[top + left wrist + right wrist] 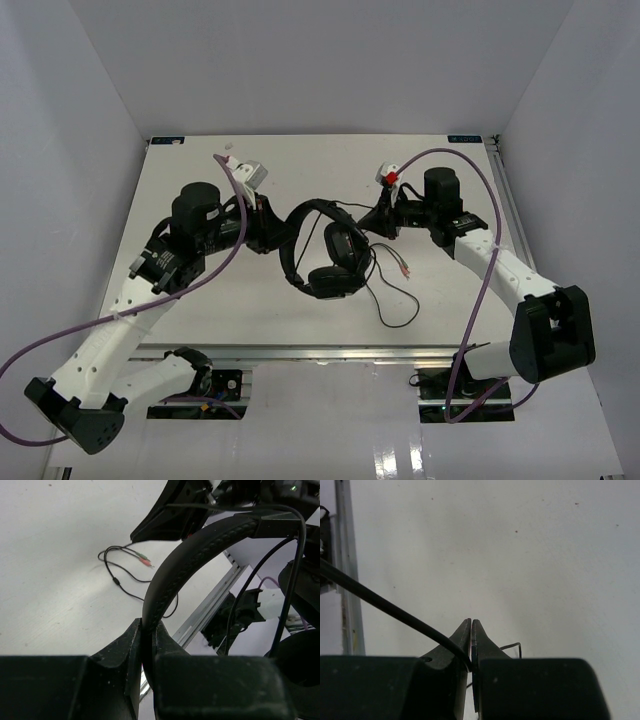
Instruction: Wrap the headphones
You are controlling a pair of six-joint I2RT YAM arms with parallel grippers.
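Note:
Black headphones (335, 262) hang above the middle of the table, with both ear cups low and the headband arching up to the left. My left gripper (274, 236) is shut on the headband (200, 545), which rises from between its fingers (148, 630). To the right of the ear cups, my right gripper (378, 222) is shut on the thin dark cord (380, 602), which runs off to the left from the pinch point (471, 622). The rest of the cord loops loosely over the table (398, 312), ending in small reddish tips (403, 272) that also show in the left wrist view (145, 560).
An aluminium rail (330, 350) runs along the table's front edge. Purple robot cables (225, 262) arc over each arm. White walls close in the table on the left, back and right.

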